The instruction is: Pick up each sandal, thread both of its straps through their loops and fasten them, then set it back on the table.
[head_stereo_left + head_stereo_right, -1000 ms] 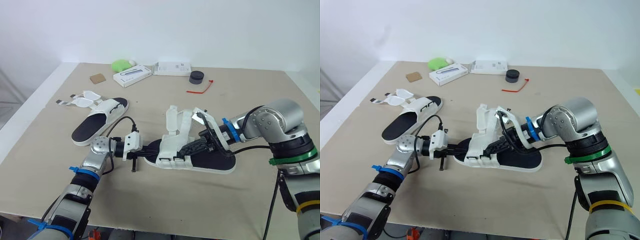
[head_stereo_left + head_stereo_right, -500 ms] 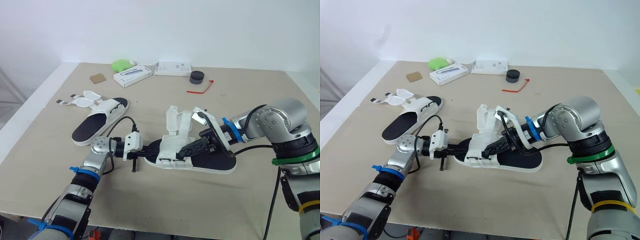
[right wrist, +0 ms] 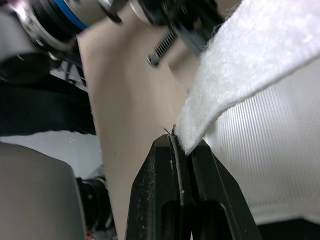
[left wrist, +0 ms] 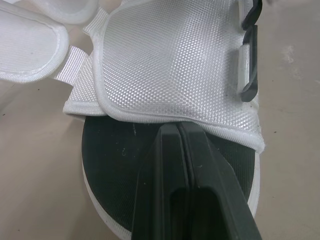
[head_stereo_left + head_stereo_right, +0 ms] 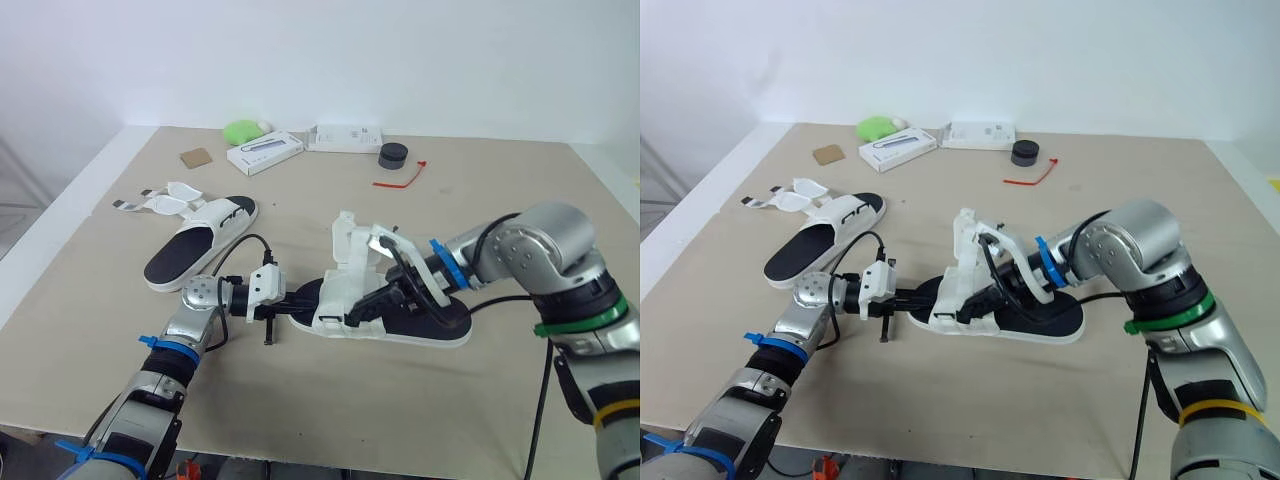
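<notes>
The near sandal (image 5: 430, 322) lies mid-frame on the worktop (image 5: 330, 400). The left end effector (image 4: 178, 131), closed tight, presses its black footbed (image 4: 115, 165); the right end effector (image 3: 181, 146) pinches just the edge of a white strap (image 3: 250, 65). With so thin a hold, the strap may slip free when pulled toward its loop (image 4: 248, 65), or the sandal may skid out of the left's pin

Bright, even light falls from overhead across the table (image 5: 100, 300). Shadows stay soft and short (thin dark rims under the 2 sandals, the near sandal (image 5: 340, 295) and the far sandal (image 5: 195, 245)). The wall (image 5: 400, 60) glows pale, with no hard glare.
</notes>
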`<state>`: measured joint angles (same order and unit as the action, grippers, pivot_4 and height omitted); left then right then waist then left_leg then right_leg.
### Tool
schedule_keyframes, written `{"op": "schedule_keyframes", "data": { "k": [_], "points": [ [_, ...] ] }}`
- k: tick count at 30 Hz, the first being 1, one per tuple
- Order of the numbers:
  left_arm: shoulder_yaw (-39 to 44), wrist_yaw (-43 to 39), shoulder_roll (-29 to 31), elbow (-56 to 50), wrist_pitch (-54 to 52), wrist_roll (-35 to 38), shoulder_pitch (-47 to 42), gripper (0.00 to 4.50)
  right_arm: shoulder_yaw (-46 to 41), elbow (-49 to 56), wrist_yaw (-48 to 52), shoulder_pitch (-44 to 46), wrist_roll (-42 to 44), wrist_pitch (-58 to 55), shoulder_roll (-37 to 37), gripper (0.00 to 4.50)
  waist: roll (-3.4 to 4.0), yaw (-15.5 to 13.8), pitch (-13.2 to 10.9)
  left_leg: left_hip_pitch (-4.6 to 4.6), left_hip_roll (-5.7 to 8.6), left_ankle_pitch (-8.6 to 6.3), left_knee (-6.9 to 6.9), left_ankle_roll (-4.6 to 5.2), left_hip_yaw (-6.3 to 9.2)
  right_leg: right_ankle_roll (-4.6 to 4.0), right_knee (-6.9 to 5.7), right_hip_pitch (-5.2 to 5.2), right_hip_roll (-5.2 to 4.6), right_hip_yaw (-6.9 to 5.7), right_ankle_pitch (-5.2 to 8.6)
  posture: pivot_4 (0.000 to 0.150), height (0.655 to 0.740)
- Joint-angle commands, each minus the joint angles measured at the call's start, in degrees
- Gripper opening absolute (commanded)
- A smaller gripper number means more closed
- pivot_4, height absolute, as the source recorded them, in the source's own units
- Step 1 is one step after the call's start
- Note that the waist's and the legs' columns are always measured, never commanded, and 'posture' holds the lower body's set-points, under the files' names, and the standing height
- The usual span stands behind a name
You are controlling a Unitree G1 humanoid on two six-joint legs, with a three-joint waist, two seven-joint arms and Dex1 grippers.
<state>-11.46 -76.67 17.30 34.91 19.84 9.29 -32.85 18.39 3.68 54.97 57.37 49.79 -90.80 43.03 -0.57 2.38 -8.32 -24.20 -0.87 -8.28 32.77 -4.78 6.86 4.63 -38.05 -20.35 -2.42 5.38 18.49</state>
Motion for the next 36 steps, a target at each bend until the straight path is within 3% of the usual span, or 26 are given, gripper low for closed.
{"op": "schedule_keyframes", "data": {
  "k": [1, 26, 36],
  "points": [
    [-5.42, -0.91, 0.48, 4.95, -2.66, -5.31, 4.45, 0.00, -3.23, -1.96, 1.00, 2.68, 0.70, -1.13, -0.16, 0.03, 0.00, 0.00, 0.00, 0.00, 0.01, 0.00, 0.00, 0.00, 0.00, 0.01, 0.00, 0.01, -0.01, 0.00, 0.01, 0.150, 0.7400],
    [-5.42, -1.25, 0.87, 4.26, -2.80, -5.14, 5.14, 0.00, -0.25, 3.82, 1.31, -3.33, -1.01, -0.23, 2.80, 0.03, 0.00, 0.03, 0.01, -0.02, 0.01, -0.01, -0.01, -0.01, 0.00, 0.01, 0.00, 0.04, -0.01, -0.01, 0.02, 0.150, 0.7400],
    [-5.19, -0.88, 0.84, 4.16, -3.06, -5.04, 5.03, 0.00, 9.61, 9.30, 6.22, -3.56, -6.46, 9.86, 6.63, 0.03, 0.00, 0.03, 0.01, -0.01, 0.01, -0.03, -0.01, -0.04, 0.00, 0.03, 0.01, -0.01, -0.01, -0.01, 0.06, 0.150, 0.7400]
  ]
}}
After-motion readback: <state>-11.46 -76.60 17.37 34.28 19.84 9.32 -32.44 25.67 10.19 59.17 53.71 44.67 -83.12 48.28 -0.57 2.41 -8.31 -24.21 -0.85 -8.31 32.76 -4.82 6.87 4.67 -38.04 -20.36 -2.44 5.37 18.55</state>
